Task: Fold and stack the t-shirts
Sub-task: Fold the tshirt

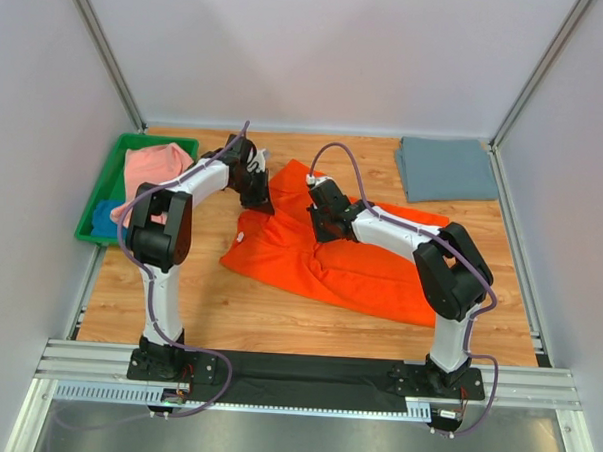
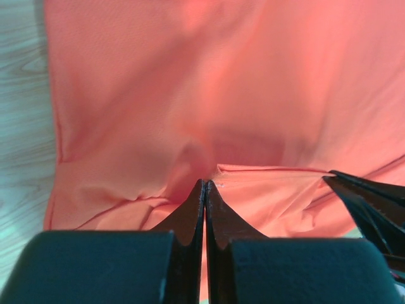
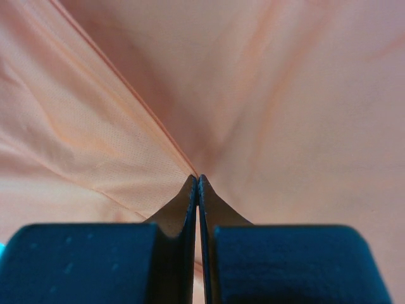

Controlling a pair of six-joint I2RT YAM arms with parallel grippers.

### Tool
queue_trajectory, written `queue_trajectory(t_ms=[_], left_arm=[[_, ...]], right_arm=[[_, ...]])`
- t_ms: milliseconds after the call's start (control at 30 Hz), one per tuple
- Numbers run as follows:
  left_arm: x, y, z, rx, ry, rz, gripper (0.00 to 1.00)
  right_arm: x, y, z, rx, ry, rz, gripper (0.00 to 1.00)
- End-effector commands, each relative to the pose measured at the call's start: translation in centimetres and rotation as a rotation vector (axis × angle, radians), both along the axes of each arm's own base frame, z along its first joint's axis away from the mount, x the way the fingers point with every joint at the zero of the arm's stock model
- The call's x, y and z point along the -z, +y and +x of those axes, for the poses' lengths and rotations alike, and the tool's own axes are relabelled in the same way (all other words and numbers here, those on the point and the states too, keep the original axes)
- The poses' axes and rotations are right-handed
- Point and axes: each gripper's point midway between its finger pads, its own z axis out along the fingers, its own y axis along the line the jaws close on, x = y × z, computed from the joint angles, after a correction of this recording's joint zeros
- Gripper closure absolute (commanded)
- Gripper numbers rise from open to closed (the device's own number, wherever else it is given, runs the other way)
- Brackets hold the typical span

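Note:
The bright orange t-shirt [image 1: 330, 267] lies spread and rumpled across the middle of the table. My left gripper [image 1: 261, 200] sits at its far left edge. In the left wrist view its jaws [image 2: 205, 183] are shut, pinching a fold of the orange t-shirt [image 2: 190, 95]. My right gripper [image 1: 322, 225] is close beside it over the shirt's upper middle. It is shut [image 3: 197, 178] on a crease of the orange cloth [image 3: 285, 95], which pulls taut from its tips. A folded slate grey-blue t-shirt [image 1: 446, 168] rests at the back right.
A green plastic tray [image 1: 112, 168] stands at the left edge, holding a salmon pink t-shirt [image 1: 156, 170] and a blue one [image 1: 104, 217]. Grey walls with metal posts close in the table. The dark tip of the other gripper [image 2: 373, 202] shows at the right of the left wrist view.

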Motion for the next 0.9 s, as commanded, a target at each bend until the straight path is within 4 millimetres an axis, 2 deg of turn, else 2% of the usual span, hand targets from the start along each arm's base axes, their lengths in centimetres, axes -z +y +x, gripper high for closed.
queue_trajectory(t_ms=[0,233,333,367,400,433,467,500,533,567,600,633,667,700,733,800,833,867], left_arm=[[-1.1,0.5,1.5,-0.010,-0.057,0.033,1.00],[-1.1,1.4,2.1,-0.040,-0.063,0.092,1.00],[-1.9,2.4,2.3,-0.075,-0.072,0.146,0.99],[-2.5,2.8,2.2,-0.084,-0.065,0.164,0.97],[-3.0,3.1,2.1,-0.094,-0.067,0.180,0.89],[-4.1,4.0,2.1,-0.123,-0.085,0.221,0.84],[-4.6,4.6,1.5,-0.140,-0.067,0.250,0.79],[-5.1,5.3,1.2,-0.164,-0.067,0.278,0.73],[-6.6,5.6,0.4,-0.174,-0.077,0.281,0.72],[-6.5,5.9,-0.5,-0.181,-0.060,0.291,0.71],[-6.9,6.0,-1.2,-0.199,-0.050,0.284,0.70],[-8.1,5.9,-2.0,-0.201,-0.070,0.264,0.70],[-7.2,5.9,-3.5,-0.189,-0.035,0.272,0.69],[-7.0,6.1,-4.4,-0.194,-0.023,0.281,0.69],[-6.3,6.0,-6.0,-0.193,0.006,0.272,0.69],[-6.6,4.9,-7.5,-0.166,0.008,0.197,0.68],[-6.4,4.3,-7.5,-0.155,-0.013,0.166,0.68],[-5.2,4.0,-8.7,-0.136,0.014,0.159,0.68]], right_arm=[[-3.1,-0.6,2.2,0.036,-0.118,0.000,1.00],[-2.9,0.5,2.8,-0.029,-0.121,0.002,0.96],[-4.2,1.2,2.9,-0.068,-0.141,0.034,0.90],[-4.7,1.3,2.9,-0.073,-0.146,0.040,0.87],[-4.9,0.9,2.5,-0.068,-0.124,0.023,0.80],[-6.9,0.9,3.0,-0.040,-0.150,0.031,0.78],[-7.6,0.5,2.8,-0.018,-0.139,0.026,0.74],[-7.8,-0.7,1.9,0.001,-0.093,-0.003,0.68],[-8.7,-0.9,1.5,0.039,-0.071,0.016,0.67],[-9.9,-1.4,0.7,0.057,-0.061,0.026,0.66],[-9.6,-2.5,-0.9,0.070,-0.007,-0.003,0.67],[-9.1,-3.4,-1.9,0.123,0.030,-0.009,0.67],[-9.8,-4.7,-3.3,0.151,0.056,-0.020,0.68],[-9.6,-5.3,-4.2,0.179,0.086,-0.018,0.69],[-8.4,-6.6,-5.7,0.229,0.140,-0.034,0.70],[-7.9,-8.8,-7.9,0.285,0.188,-0.063,0.71],[-7.3,-9.7,-8.5,0.314,0.205,-0.070,0.71],[-5.5,-11.1,-10.0,0.347,0.248,-0.100,0.71]])
